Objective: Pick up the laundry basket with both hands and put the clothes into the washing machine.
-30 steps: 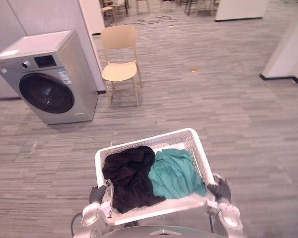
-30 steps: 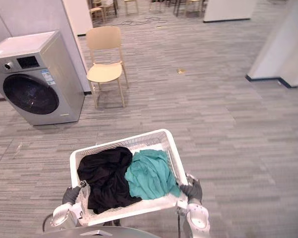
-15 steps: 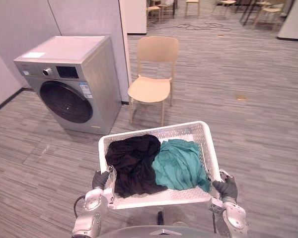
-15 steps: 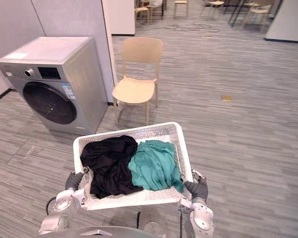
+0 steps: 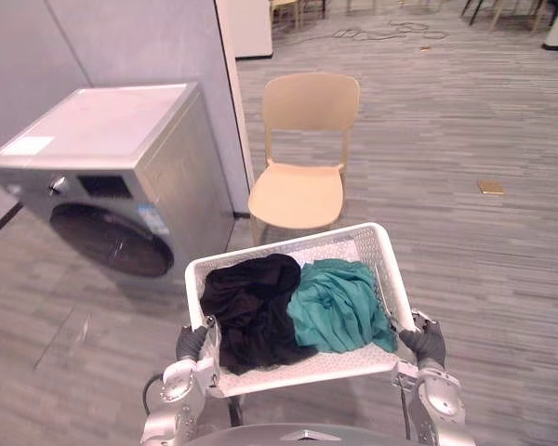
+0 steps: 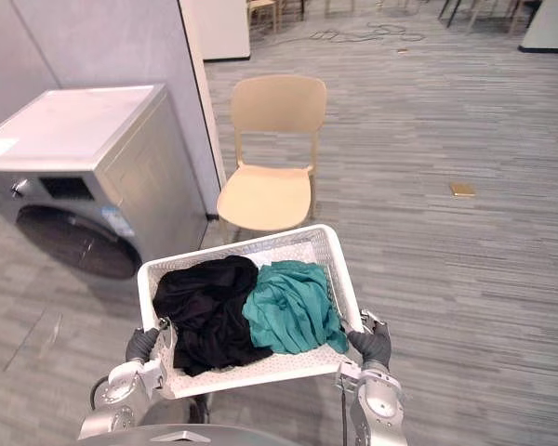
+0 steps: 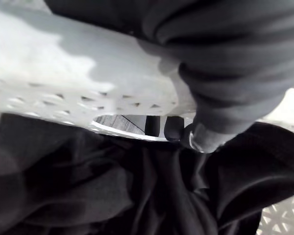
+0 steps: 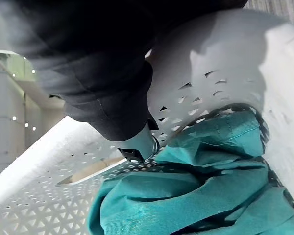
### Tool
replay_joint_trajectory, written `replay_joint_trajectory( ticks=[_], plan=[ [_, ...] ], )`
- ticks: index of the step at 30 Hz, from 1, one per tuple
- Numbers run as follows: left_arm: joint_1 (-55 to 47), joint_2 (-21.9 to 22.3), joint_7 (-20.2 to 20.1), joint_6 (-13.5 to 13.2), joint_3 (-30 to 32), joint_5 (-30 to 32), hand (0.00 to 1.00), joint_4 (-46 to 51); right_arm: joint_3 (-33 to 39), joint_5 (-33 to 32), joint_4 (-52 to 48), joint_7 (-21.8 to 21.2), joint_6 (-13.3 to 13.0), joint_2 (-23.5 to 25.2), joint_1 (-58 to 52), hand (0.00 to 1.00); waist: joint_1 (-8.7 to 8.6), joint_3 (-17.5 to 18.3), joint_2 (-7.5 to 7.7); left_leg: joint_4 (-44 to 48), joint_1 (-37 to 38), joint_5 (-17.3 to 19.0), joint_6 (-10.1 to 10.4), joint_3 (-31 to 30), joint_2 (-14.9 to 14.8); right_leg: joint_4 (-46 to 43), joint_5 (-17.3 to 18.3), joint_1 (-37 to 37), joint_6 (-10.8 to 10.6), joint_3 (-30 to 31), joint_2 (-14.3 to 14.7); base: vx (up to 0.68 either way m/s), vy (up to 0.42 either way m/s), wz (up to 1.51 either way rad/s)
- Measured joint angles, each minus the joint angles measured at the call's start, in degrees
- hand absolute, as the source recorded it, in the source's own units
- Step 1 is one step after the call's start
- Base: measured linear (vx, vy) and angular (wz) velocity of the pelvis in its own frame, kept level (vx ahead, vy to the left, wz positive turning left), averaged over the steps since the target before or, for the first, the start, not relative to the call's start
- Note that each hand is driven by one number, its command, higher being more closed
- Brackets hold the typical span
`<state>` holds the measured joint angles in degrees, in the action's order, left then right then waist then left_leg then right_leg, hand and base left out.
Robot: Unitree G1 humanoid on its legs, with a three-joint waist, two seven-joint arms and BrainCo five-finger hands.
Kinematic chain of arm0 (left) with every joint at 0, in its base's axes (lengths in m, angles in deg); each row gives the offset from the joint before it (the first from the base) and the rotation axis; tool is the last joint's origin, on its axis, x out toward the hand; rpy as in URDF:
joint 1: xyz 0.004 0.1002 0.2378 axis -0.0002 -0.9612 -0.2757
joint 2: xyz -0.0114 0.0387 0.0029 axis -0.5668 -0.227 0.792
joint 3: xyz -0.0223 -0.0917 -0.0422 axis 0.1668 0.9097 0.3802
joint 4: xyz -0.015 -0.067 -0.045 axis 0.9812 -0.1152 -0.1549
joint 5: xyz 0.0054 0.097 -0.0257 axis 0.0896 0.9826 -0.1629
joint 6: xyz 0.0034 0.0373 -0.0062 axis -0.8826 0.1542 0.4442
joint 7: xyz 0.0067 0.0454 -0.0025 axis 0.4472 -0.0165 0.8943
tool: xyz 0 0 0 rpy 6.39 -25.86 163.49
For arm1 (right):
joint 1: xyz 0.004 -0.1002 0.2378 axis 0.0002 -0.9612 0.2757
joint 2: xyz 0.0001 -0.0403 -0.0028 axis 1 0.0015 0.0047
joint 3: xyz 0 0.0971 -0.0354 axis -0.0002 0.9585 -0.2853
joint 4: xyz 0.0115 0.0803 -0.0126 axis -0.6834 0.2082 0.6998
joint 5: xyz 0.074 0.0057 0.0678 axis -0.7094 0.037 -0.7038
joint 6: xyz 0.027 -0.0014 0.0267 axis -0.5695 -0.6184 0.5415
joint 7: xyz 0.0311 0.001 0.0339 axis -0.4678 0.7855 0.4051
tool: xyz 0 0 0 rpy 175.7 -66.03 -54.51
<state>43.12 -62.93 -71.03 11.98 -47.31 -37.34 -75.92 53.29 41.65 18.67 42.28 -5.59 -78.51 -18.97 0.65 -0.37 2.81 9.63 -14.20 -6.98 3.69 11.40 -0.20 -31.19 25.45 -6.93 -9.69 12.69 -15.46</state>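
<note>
White perforated laundry basket (image 5: 325,243) held above the floor, left hand (image 5: 192,342) curled round its left rim, right hand (image 5: 426,342) gripping its right rim, black garment (image 5: 251,307) beside teal garment (image 5: 335,305) inside, silver washing machine (image 5: 112,177) ahead-left, beige chair (image 5: 302,186) just beyond the basket.

The legs of the chair (image 5: 302,190) are hidden behind the laundry basket (image 5: 302,365). The black garment (image 5: 251,307) and the teal garment (image 5: 338,305) cover part of its floor. The picture edge cuts the washing machine (image 6: 84,177).
</note>
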Motion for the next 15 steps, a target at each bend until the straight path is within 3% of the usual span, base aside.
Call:
replay_joint_trajectory(
  ticks=[1, 2, 4, 5, 6, 8, 10, 11, 12, 13, 15],
  plan=[
    [0.9, -1.3, 0.1, 0.1, -0.1, 0.0, 1.0, -0.8, 0.0, 0.0, 1.7, -0.1, 0.6, 0.9, 1.0, 1.0, -1.38, 0.0, 1.09, 1.6, 1.3, 2.9, -1.8, 0.0, 1.9, -9.6, -7.8, 3.8, -3.5, 2.9, 0.3, 0.64, 0.353, 0.15],
    [1.0, -2.9, 0.2, 0.2, -0.5, 0.1, 1.0, -0.9, -0.1, 0.0, 2.9, -0.4, 1.3, 2.1, 0.5, 1.0, -2.01, -0.3, 0.94, 0.7, 4.1, 4.1, -3.1, -0.3, 1.7, -19.1, -16.8, 7.8, -3.4, 4.6, 2.2, 0.61, 0.328, 0.12],
    [0.6, -4.3, 0.2, 0.2, -0.4, 0.1, 1.0, -0.9, -0.2, 0.0, 2.6, -1.1, 1.4, 3.7, -0.2, 1.0, -2.15, -1.4, 0.08, -2.1, 10.7, 4.6, -4.0, 0.0, 1.0, -28.2, -17.5, 12.8, -1.0, 3.0, 3.9, 0.49, 0.256, -0.29],
    [0.6, -4.7, 0.2, 0.1, -0.5, 0.1, 1.0, -0.9, -0.3, 0.0, 2.7, -1.4, 1.4, 3.6, -0.3, 1.0, -2.17, -2.3, -0.86, -4.0, 15.0, 4.9, -4.4, 0.7, 0.4, -29.4, -15.3, 15.2, 1.2, 0.4, 3.6, 0.38, 0.208, -0.45],
    [0.8, -5.0, 0.2, 0.0, -0.5, 0.1, 1.0, -0.9, -0.3, 0.0, 2.6, -1.5, 1.3, 3.6, -0.1, 1.0, -2.22, -2.7, -1.55, -4.9, 16.9, 5.2, -4.6, 1.2, 0.0, -29.0, -14.2, 16.7, 1.9, -1.2, 3.5, 0.32, 0.154, -0.37],
    [2.1, -6.2, 0.2, -0.5, -1.3, 0.1, 1.0, -0.9, -0.6, -0.1, 2.4, -1.5, 0.9, 3.7, -0.2, 1.0, -3.35, -3.3, -2.38, -6.4, 20.0, 7.1, -3.6, 1.4, -1.3, -22.1, -11.3, 22.2, 1.1, -5.5, 3.9, 0.29, 0.065, -0.04],
    [3.8, -7.5, 0.2, -0.7, -2.5, 0.1, 1.0, -0.9, -0.5, -0.2, 1.7, -1.3, 1.0, 3.7, 0.4, 1.0, -4.64, -4.1, -1.06, -7.0, 21.3, 10.4, -1.9, 1.7, -1.5, -10.3, -11.1, 24.4, 0.9, -7.4, 4.0, 0.24, -0.053, 0.18],
    [4.2, -8.6, 0.1, -0.6, -3.3, 0.1, 1.0, -1.2, -0.2, -0.2, 1.7, -1.3, 1.3, 4.2, 0.4, 1.0, -4.77, -4.3, 0.93, -6.9, 22.0, 11.8, -0.7, 2.7, -1.0, 0.9, -15.3, 24.7, 1.9, -7.8, 3.8, 0.21, -0.138, -0.07],
    [4.2, -9.3, 0.1, -0.6, -3.9, 0.1, 1.0, -1.8, -0.1, -0.2, 1.4, -1.1, 1.4, 4.7, -0.3, 1.0, -4.79, -4.6, 2.68, -6.4, 22.6, 13.4, 0.6, 3.0, -0.3, 9.7, -26.3, 23.8, 2.0, -8.1, 3.9, 0.2, -0.161, -0.11],
    [4.8, -8.3, 0.1, -0.5, -4.3, 0.1, 1.0, -3.4, 0.6, -0.1, 1.9, -1.0, 1.6, 4.1, -0.2, 1.0, -5.1, -4.9, 1.9, -6.2, 23.4, 13.8, 0.9, 2.7, -1.2, 9.7, -26.0, 22.7, 2.3, -9.2, 4.9, 0.2, -0.163, -0.11],
    [4.8, -5.8, 0.1, -0.5, -6.7, 0.2, 1.0, -3.8, 3.9, -0.2, 1.5, -1.0, 1.5, 1.5, -0.5, 1.0, -5.35, -5.6, -3.24, -5.7, 22.6, 15.1, 2.0, 2.6, -4.7, 14.5, -26.1, 20.8, 3.3, -10.9, 7.8, 0.23, -0.11, -0.03]
  ],
)
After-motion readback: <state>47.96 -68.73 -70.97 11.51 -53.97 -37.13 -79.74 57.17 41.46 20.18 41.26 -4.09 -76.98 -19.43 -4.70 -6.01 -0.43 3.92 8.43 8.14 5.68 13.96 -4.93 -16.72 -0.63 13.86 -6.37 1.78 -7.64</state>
